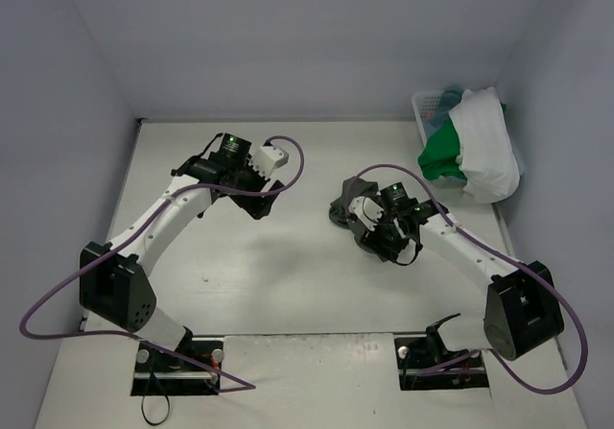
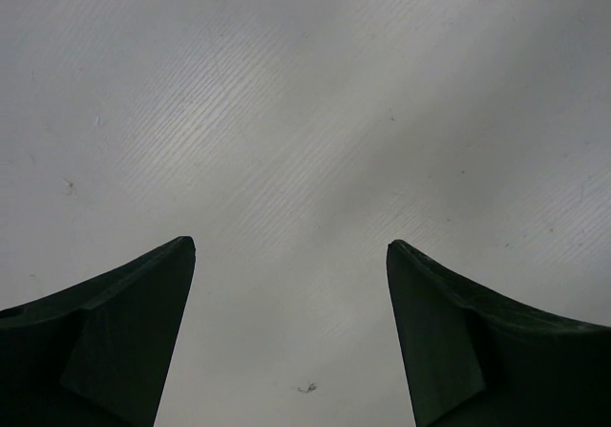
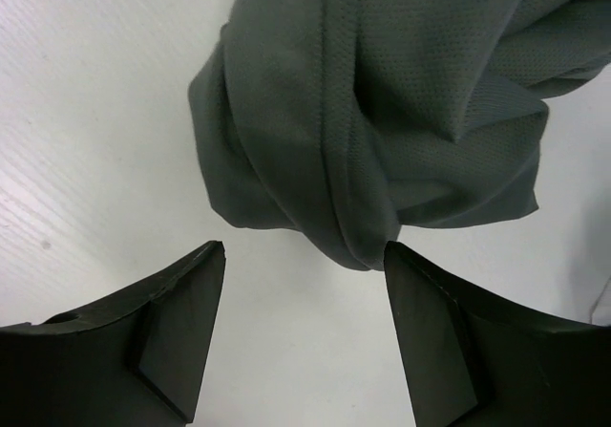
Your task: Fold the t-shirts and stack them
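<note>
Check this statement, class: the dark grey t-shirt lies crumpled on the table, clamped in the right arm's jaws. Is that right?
Not clamped. The dark grey t-shirt lies crumpled on the table, but the jaws on the right arm stand open at its edge, gripping nothing. The right wrist view shows it.

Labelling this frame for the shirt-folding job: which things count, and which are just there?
Job: grey-green t-shirt, crumpled by the right arm; white t-shirt and green t-shirt, heaped on the basket.
Just there: basket; table.
</note>
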### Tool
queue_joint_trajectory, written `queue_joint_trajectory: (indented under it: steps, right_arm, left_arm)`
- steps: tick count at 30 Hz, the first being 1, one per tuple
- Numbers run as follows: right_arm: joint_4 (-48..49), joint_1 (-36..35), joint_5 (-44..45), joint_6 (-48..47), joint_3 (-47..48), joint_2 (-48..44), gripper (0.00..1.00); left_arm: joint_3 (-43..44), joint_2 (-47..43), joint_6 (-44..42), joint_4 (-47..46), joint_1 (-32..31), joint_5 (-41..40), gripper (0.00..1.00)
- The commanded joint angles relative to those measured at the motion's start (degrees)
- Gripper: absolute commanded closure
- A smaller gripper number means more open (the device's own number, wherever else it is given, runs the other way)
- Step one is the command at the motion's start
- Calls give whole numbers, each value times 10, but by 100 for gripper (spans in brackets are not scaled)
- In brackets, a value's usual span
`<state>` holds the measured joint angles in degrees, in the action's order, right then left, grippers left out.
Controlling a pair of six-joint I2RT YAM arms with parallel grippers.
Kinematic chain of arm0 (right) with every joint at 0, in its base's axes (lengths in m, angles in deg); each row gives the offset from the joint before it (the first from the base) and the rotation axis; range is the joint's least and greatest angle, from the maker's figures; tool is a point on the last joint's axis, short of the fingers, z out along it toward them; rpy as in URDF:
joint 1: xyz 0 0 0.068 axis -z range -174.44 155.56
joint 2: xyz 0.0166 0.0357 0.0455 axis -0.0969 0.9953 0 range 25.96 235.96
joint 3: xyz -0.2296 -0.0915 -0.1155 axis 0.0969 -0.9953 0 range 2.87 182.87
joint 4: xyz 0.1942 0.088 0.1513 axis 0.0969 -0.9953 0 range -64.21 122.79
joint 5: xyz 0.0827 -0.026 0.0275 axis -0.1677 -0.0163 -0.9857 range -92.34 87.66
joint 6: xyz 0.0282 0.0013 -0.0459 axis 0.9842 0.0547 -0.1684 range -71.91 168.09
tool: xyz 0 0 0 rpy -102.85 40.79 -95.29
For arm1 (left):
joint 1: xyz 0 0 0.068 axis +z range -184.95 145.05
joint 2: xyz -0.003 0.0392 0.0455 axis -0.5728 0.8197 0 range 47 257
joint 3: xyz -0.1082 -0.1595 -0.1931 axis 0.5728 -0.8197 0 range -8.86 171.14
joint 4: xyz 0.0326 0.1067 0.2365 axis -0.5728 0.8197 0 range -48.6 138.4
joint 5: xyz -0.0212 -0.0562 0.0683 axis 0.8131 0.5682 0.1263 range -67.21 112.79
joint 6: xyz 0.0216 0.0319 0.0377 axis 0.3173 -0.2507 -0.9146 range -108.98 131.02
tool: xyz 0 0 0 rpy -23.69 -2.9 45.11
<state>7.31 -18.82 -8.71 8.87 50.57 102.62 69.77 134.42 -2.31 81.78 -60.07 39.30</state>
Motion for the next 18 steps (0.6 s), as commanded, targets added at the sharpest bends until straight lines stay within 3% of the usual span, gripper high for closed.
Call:
queue_joint_trajectory:
  steps: [1,9,18]
  right_arm:
    - [19,17,22,-28,25,9,36]
    - [38,54,4,-40,41,44,41]
    - [31,72,-15,-51,45,89,85]
  left_arm:
    - [20,-24,-10,-15,0,-15,24]
    - [25,-21,-13,-16,3,-25,24]
    - [27,-15,-12,-16,3,-17,24]
